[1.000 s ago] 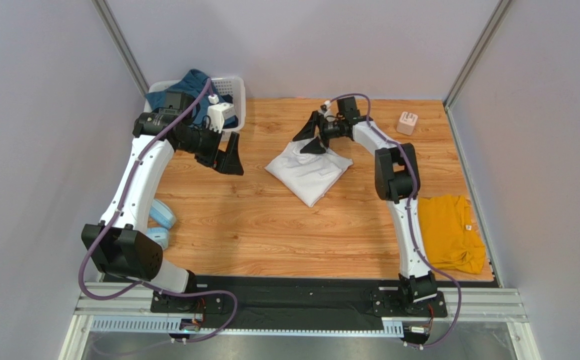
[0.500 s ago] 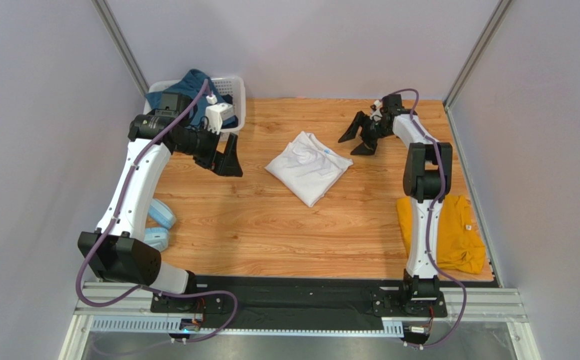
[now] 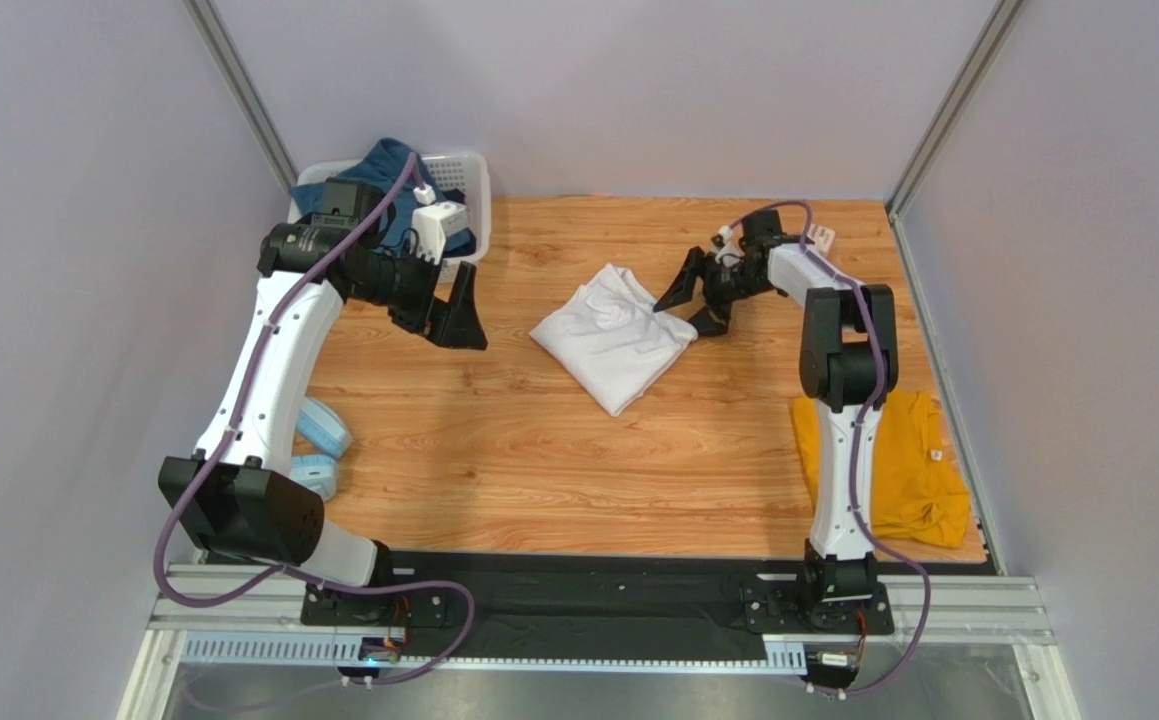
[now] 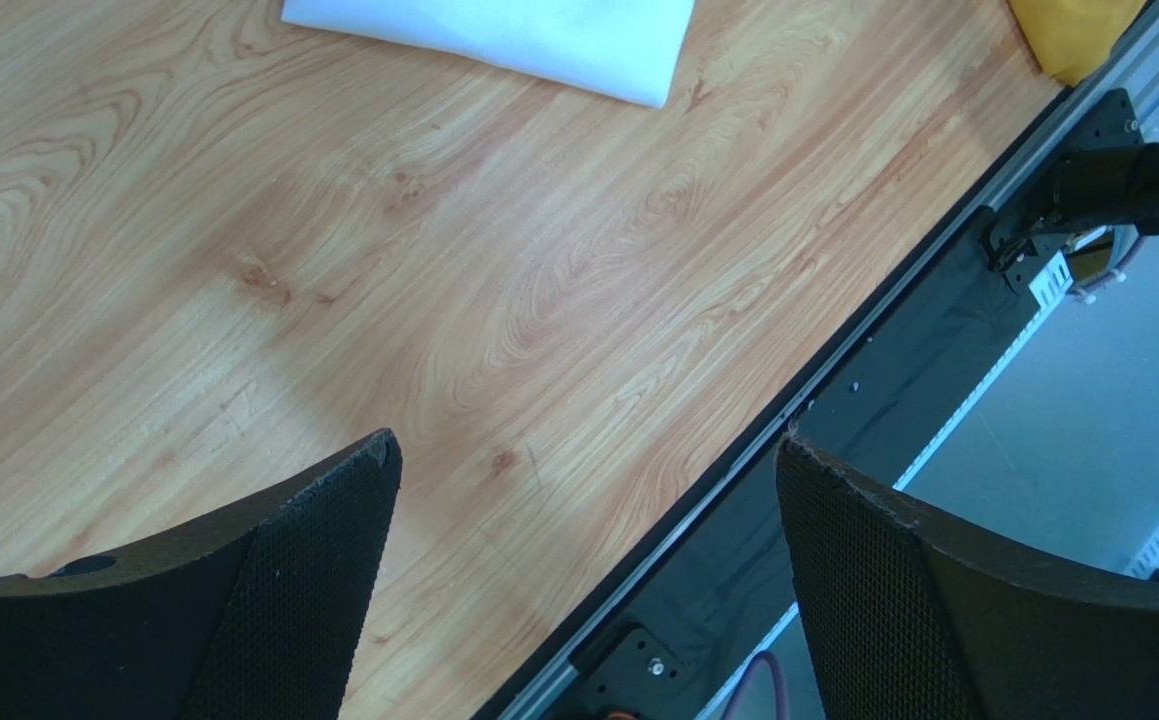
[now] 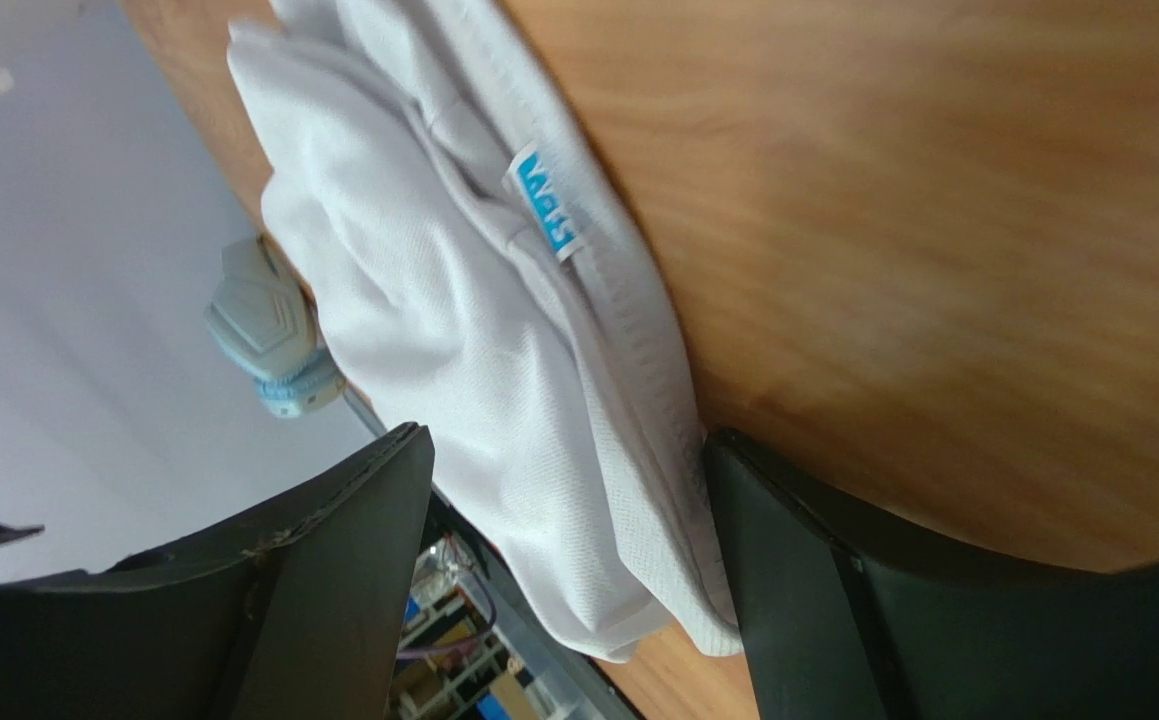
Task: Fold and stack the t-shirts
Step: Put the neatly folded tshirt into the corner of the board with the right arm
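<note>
White t-shirt [image 3: 615, 333] lies just left of my right fingers [image 3: 677, 285], parted, empty; long axis diagonal; left fingers [image 3: 461, 318] parted wide, empty, farther off.

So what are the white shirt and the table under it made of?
White shirt: looks like a fine knit fabric, matte; a tiny mesh texture and stitched hems show close up. Table: wood grain with a slight sheen, possibly laminate or varnished wood; the look leaves that open.
</note>
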`<action>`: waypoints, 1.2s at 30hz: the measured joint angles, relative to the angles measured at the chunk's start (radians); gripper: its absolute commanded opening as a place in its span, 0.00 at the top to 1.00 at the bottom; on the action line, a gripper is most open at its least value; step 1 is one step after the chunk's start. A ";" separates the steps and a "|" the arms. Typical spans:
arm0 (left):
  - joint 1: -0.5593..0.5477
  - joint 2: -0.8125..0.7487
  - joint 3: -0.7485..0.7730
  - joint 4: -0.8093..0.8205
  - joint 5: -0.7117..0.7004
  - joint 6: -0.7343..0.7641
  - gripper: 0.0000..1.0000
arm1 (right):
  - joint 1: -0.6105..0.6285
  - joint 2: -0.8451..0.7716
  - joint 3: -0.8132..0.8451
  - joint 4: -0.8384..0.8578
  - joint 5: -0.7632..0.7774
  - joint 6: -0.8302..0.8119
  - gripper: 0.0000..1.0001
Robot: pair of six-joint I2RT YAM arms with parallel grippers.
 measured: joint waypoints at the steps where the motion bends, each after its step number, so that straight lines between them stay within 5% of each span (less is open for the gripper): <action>1: 0.000 0.002 0.003 -0.001 0.000 0.000 0.00 | 0.013 -0.011 -0.027 0.011 -0.013 0.001 0.26; 7: 0.000 0.005 0.008 -0.005 -0.001 0.001 0.00 | 0.098 -0.080 -0.185 0.047 -0.069 0.009 0.31; 12: 0.000 0.005 0.008 -0.005 -0.001 0.001 0.00 | 0.141 -0.094 -0.234 0.051 -0.073 0.008 0.56; 18: 0.000 0.005 0.011 -0.007 -0.008 0.002 0.00 | 0.163 -0.085 -0.240 0.028 -0.034 0.004 0.73; 26: 0.000 0.005 0.017 -0.013 -0.020 0.014 0.00 | 0.215 -0.064 -0.233 0.024 -0.050 0.019 0.72; 30: 0.000 0.005 0.017 -0.013 -0.029 0.019 0.00 | 0.230 -0.061 -0.234 0.041 -0.051 0.025 0.88; 32: 0.000 0.005 0.017 -0.013 -0.032 0.021 0.00 | 0.232 -0.060 -0.240 0.068 -0.050 0.031 0.84; 36: 0.000 0.005 0.017 -0.013 -0.039 0.027 0.00 | 0.233 -0.060 -0.256 0.111 -0.077 0.051 0.51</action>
